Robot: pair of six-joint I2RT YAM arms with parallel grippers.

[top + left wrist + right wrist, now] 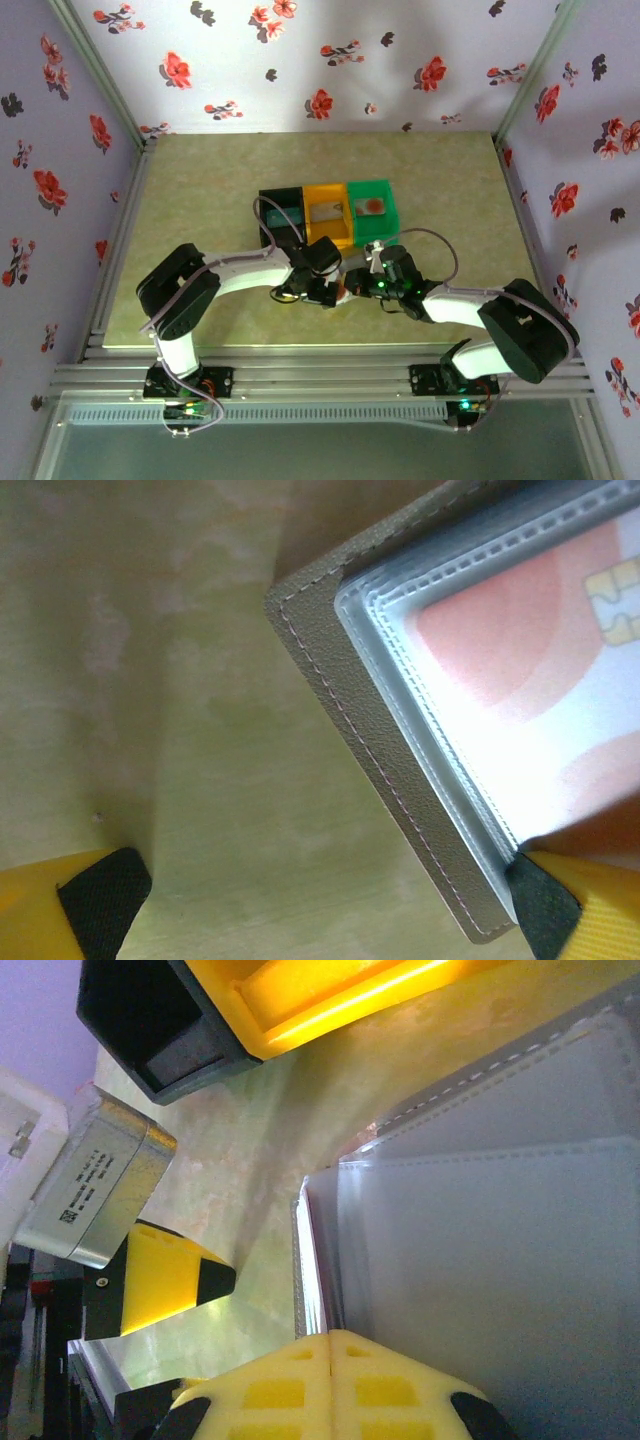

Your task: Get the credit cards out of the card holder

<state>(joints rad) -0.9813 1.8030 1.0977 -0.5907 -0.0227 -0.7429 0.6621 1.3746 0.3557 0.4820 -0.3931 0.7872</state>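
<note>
The card holder (400, 780), grey with stitched edges, lies open on the table with its clear sleeves (480, 1260) up. A pale credit card (520, 650) with a red-orange blot and a gold chip sits inside a sleeve. My left gripper (320, 910) is open wide, straddling the holder's corner; one fingertip (545, 910) rests at the sleeve edge, the other (100, 905) is over bare table. My right gripper (330, 1345) is shut on the thin edge of the sleeve stack; whether a card is pinched there is hidden. From above, both grippers (320, 285) (378, 272) meet just in front of the bins and cover the holder.
Black (265, 215), orange (308, 205) and green (390, 205) bins stand in a row just beyond the grippers, each with a card inside. The black bin (150, 1020) and orange bin (330, 990) sit close to the holder. Flowered walls enclose the table (200, 200).
</note>
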